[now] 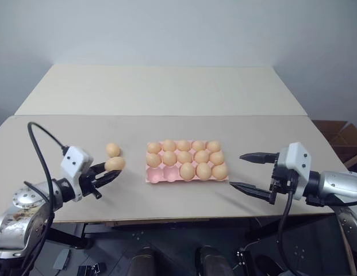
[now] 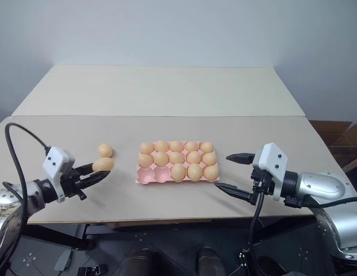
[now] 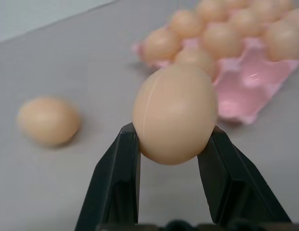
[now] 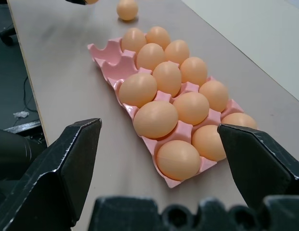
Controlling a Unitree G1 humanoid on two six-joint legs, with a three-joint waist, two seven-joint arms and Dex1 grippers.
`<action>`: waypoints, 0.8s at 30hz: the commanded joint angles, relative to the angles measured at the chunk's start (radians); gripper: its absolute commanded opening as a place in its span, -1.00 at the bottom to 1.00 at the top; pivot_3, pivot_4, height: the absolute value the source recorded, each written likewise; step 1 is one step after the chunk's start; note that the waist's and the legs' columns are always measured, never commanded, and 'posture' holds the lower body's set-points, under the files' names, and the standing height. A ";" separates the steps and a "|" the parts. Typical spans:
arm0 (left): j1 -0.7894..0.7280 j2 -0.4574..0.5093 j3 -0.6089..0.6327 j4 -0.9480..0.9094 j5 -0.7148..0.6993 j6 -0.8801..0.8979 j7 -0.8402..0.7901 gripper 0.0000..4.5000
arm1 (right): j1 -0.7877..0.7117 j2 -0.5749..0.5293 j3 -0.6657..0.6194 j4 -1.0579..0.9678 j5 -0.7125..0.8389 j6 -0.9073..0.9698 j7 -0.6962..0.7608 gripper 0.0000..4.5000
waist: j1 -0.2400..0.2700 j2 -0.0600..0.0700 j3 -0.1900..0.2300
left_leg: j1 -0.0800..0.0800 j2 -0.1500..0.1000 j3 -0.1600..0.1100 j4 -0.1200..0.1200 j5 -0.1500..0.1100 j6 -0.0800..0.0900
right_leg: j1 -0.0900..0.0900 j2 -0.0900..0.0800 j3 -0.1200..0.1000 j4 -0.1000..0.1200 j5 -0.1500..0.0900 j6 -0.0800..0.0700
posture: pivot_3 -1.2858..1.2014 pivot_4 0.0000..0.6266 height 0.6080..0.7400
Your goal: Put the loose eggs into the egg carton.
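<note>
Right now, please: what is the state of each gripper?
Left gripper: closed on one loose egg, lifted beside the egg carton.
Right gripper: open, holding nothing, to the right of the carton.

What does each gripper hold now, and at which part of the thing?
The left gripper holds one loose egg, pinched by its lower sides between the two fingers. The right gripper is open and holds nothing.

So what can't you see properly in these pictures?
- Pink egg carton, left wrist view: its far end is cut off by the frame edge, and it is blurred.
- Pale orange egg in the left pincer: its underside is hidden behind the black fingers.
</note>
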 commanded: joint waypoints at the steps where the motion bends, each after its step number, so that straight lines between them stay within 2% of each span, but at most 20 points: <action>1: -0.083 -0.031 -0.096 -0.021 -0.003 -0.007 -0.012 -0.33 | -0.007 -0.012 -0.019 -0.027 0.011 -0.015 -0.012 1.00 | -0.001 0.000 0.000 | 0.000 0.000 0.000 0.000 0.000 0.000 | 0.000 0.000 0.000 0.000 0.000 0.000 | 0.03 -0.52 1.00; 6: -0.195 -0.153 -0.275 0.015 0.081 -0.017 0.051 -0.33 | 0.005 -0.007 -0.017 -0.045 0.002 -0.012 -0.036 1.00 | -0.003 0.000 0.000 | -0.001 -0.001 0.000 0.001 0.000 0.000 | 0.001 0.000 0.001 -0.001 0.003 0.005 | 0.03 -0.52 1.00; 12: -0.229 -0.175 -0.354 0.024 0.113 0.024 0.058 -0.33 | 0.035 -0.004 -0.026 -0.074 0.005 -0.004 -0.074 1.00 | -0.010 0.000 0.000 | -0.002 -0.001 -0.002 0.001 0.000 0.001 | 0.000 0.002 0.001 -0.001 0.003 0.006 | 0.03 -0.52 1.00; 15: -0.259 -0.169 -0.363 0.035 0.115 0.075 0.064 0.03 | 0.044 -0.004 -0.025 -0.081 0.004 -0.001 -0.095 1.00 | -0.007 0.000 0.000 | -0.001 -0.001 -0.002 0.001 0.000 0.001 | 0.000 0.002 0.000 0.000 0.003 0.006 | 0.03 -0.52 1.00; 21: -0.276 -0.151 -0.324 -0.004 0.123 0.076 0.087 0.91 | 0.059 -0.007 -0.035 -0.089 0.016 -0.001 -0.109 1.00 | -0.006 0.000 0.000 | -0.001 -0.001 -0.003 0.003 0.000 0.001 | 0.001 0.001 0.001 0.000 0.003 0.006 | 0.03 -0.52 1.00; 22: -0.277 -0.146 -0.314 -0.009 0.115 0.066 0.077 0.99 | 0.060 -0.007 -0.036 -0.089 0.017 -0.001 -0.112 1.00 | -0.006 0.000 0.000 | -0.002 -0.001 -0.003 0.003 0.000 0.001 | 0.000 0.001 0.001 0.000 0.003 0.006 | 0.03 -0.52 1.00; 24: -0.273 -0.134 -0.279 -0.031 0.100 0.047 0.066 0.99 | 0.058 -0.008 -0.032 -0.089 0.018 -0.001 -0.115 1.00 | -0.006 0.000 0.000 | -0.002 -0.001 -0.003 0.003 0.000 0.001 | 0.000 0.001 0.001 0.000 0.003 0.006 | 0.03 -0.52 1.00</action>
